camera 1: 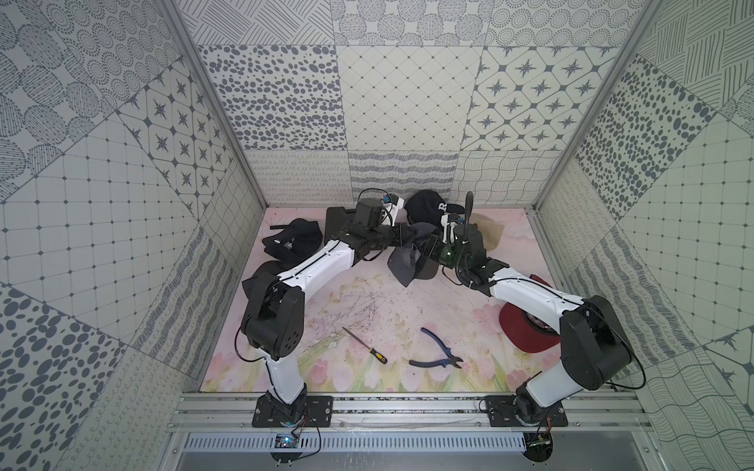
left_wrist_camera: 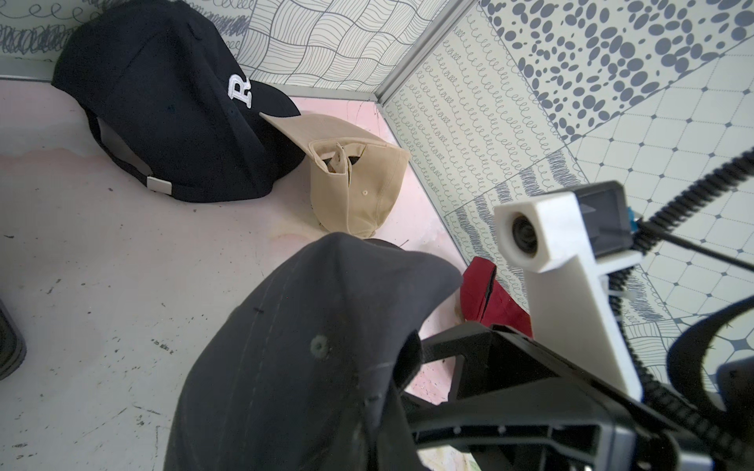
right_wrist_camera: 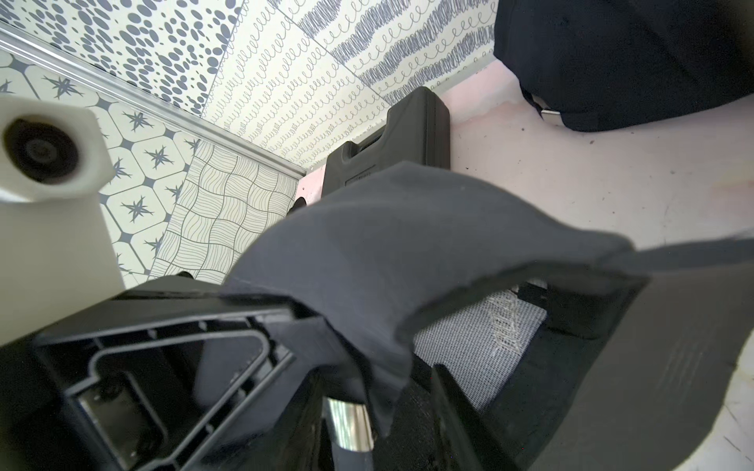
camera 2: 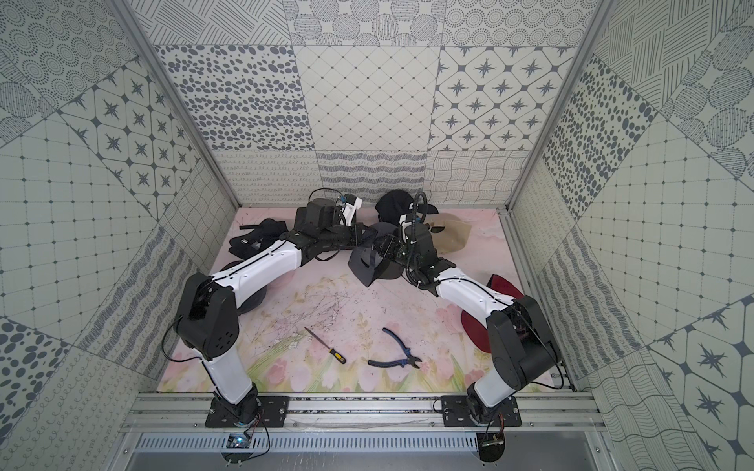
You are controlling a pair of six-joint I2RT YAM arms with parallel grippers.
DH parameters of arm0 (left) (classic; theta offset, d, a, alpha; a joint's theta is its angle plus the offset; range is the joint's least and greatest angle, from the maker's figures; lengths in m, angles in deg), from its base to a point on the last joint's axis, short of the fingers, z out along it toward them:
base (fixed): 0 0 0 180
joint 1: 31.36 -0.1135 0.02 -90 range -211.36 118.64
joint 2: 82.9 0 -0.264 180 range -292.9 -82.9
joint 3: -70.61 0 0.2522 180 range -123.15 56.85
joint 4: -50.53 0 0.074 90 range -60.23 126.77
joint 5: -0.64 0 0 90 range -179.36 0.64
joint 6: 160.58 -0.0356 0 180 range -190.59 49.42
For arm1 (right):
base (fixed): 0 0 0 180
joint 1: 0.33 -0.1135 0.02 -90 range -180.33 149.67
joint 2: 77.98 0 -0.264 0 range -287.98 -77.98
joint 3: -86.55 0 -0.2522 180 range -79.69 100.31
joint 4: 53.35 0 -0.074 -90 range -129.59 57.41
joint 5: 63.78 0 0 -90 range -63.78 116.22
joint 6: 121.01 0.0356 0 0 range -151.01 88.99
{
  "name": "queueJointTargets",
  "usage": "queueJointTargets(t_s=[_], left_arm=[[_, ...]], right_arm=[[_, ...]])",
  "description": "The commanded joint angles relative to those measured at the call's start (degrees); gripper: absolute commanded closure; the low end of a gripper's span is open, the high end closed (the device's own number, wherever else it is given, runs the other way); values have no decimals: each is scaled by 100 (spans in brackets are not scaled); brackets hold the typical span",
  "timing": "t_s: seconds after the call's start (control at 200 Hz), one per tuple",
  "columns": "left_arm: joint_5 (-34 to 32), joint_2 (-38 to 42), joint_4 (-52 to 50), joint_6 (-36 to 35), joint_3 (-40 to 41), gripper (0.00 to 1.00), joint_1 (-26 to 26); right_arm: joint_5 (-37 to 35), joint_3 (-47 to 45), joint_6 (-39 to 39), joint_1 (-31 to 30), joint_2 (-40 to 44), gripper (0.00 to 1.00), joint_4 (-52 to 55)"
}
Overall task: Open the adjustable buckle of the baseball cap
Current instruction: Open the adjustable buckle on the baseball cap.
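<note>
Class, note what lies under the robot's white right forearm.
A dark red fabric cap lies on the floral table there. The forearm covers part of it, so its strap cannot be seen.

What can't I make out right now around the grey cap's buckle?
- Buckle: right wrist view shows only a shiny metal bit, perhaps it; grey cap cloth covers the rest.
- Right hand: grip unclear in every view; cloth drapes over it.
- Red cap: in both top views, mostly under the right arm.
</note>
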Motion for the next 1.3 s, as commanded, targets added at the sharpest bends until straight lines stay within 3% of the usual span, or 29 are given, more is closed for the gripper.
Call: queueJointTargets(t_s=[0.0,0.205,0.54,0.705,1.015,1.296], left_arm=[[277,35,348,16,6,100,6],[329,-40,329,18,-52,100,4],[322,-3,294,48,-62,100,8],[273,-31,226,20,-106,100,9],[133,-131,155,-11,-177,100,8],[-347,-144,79,-96,-229,100,4]], right_arm=[[-124,199,29,-42,-160,49,-348],[-267,282,-58,-83,-191,45,-319],[-912,498,-24,-83,-348,59,97],[-807,525,-71,-80,-324,63,61],[-832,324,-237,-49,-24,85,109],[-872,146,-318,-43,241,97,280]])
